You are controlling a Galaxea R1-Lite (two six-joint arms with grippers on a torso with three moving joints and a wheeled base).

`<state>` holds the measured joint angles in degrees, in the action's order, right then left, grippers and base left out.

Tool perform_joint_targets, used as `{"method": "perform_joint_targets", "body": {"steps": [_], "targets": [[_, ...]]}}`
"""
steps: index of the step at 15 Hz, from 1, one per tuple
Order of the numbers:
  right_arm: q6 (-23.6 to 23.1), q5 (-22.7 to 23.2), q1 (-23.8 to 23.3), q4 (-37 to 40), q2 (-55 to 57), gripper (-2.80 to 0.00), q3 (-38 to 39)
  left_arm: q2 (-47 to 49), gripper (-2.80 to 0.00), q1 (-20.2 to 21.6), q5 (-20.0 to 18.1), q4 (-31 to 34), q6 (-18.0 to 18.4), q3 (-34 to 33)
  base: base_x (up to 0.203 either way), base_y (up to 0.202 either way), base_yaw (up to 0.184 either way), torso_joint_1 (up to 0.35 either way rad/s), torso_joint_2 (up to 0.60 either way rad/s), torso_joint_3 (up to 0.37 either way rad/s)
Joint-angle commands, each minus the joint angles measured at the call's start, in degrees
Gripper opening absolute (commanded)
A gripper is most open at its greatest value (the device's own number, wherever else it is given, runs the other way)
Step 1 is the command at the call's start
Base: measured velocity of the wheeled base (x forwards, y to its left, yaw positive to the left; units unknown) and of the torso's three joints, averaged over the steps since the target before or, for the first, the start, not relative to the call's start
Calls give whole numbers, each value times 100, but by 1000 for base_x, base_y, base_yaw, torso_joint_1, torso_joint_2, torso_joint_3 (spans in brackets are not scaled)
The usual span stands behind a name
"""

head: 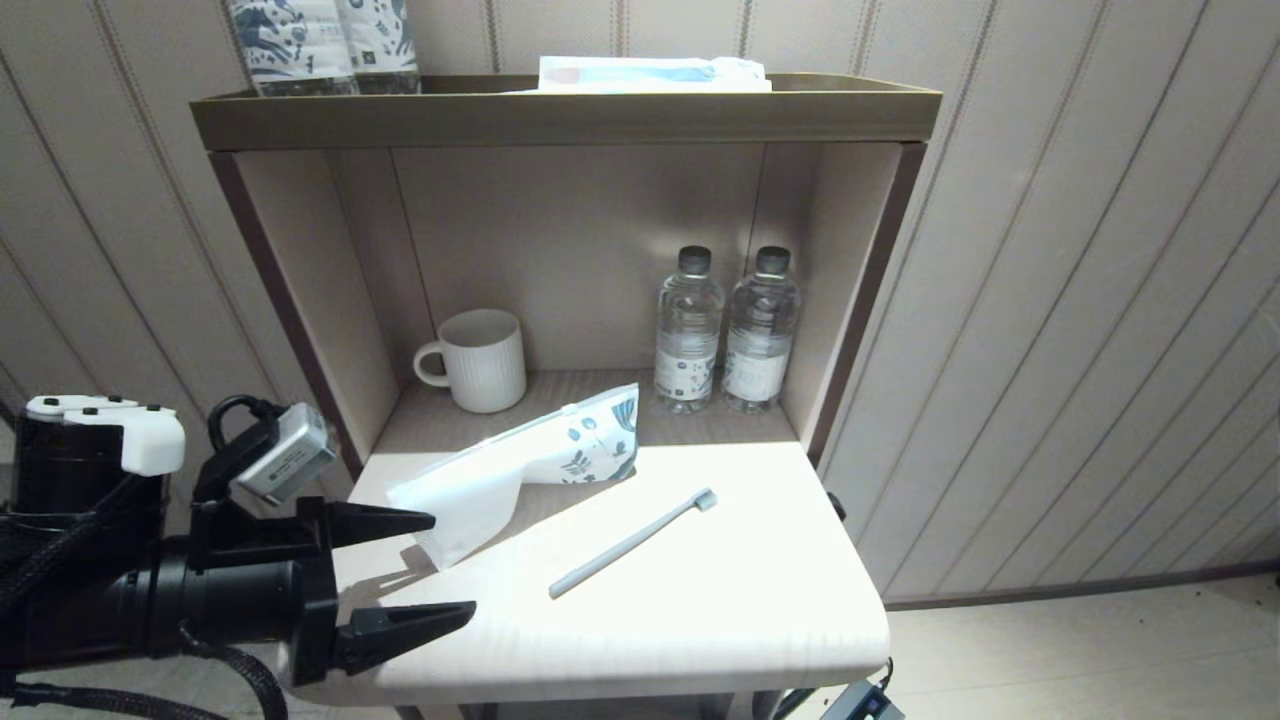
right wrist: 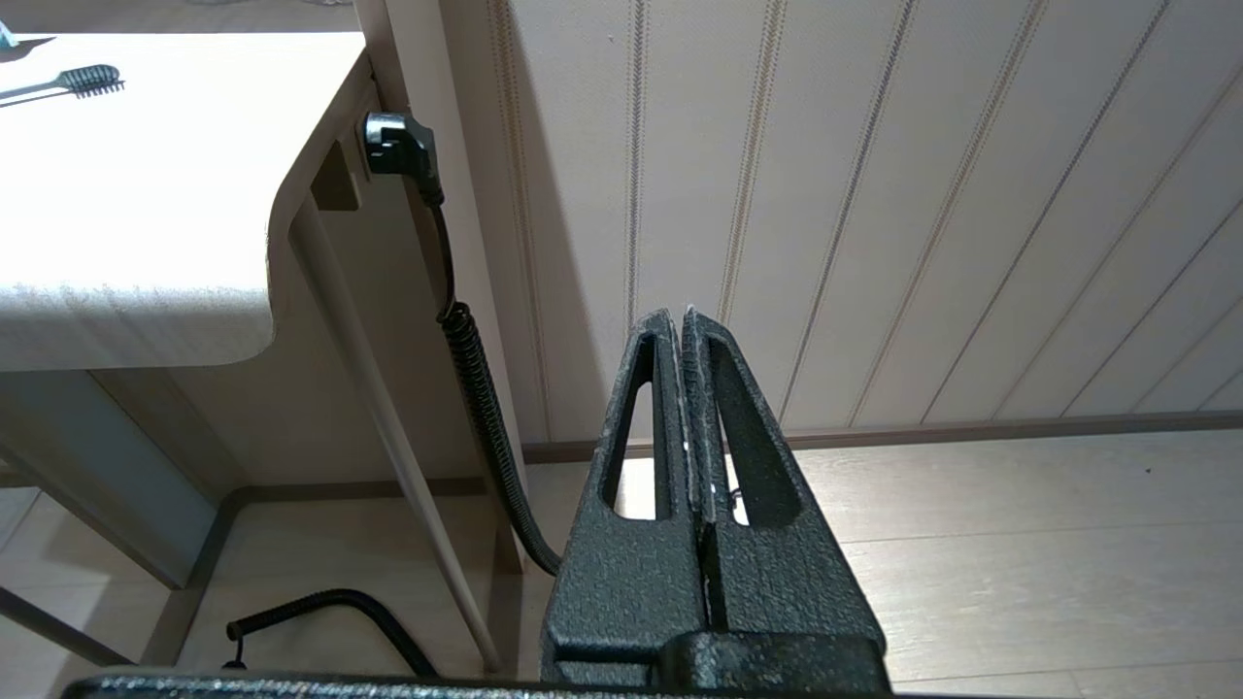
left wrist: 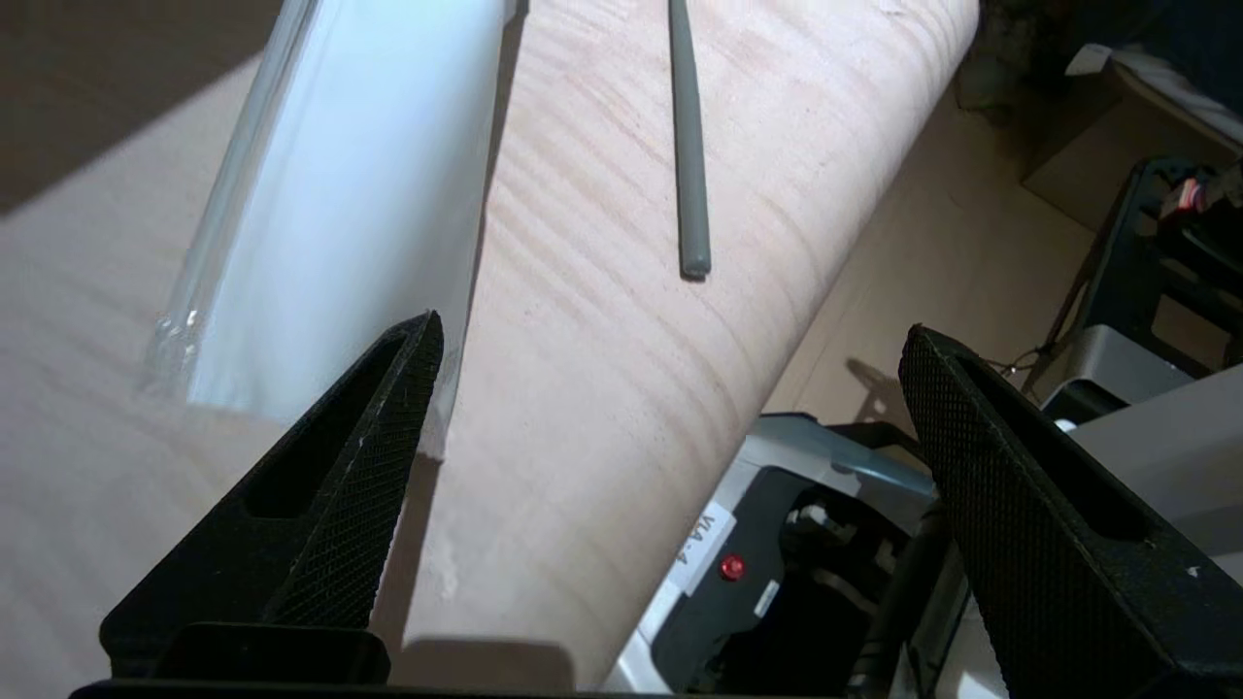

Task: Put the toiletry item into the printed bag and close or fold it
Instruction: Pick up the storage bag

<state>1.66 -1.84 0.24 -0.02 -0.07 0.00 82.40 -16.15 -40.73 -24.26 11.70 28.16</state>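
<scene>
Toothbrush lying bare on the counter, just beside the printed bag, neither yet grasped; left gripper spread wide at the bag's plain end, right gripper pressed closed, low beside the counter; insertion and folding all left.

Table: bag, toothbrush (apart).

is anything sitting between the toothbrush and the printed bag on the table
Nothing visible. The toothbrush lies on bare tabletop just beside the printed bag, apart from it. The mug and water bottles stand farther back in the alcove.
</scene>
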Motion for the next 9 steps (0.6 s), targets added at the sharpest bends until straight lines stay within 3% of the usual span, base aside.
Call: {"method": "perform_joint_targets", "body": {"steps": [1,4,9], "targets": [[1,0,-3,-1,7,-280,0,488,0,-27,-12,-439,7,12,0,0,0,0,0,0],[1,0,2,2,7,-280,0,321,0,-20,-5,-790,33,-315,0,0,0,0,0,0],[1,0,2,-2,7,-280,0,-964,0,-25,20,-596,26,-863,0,0,0,0,0,0]]}}
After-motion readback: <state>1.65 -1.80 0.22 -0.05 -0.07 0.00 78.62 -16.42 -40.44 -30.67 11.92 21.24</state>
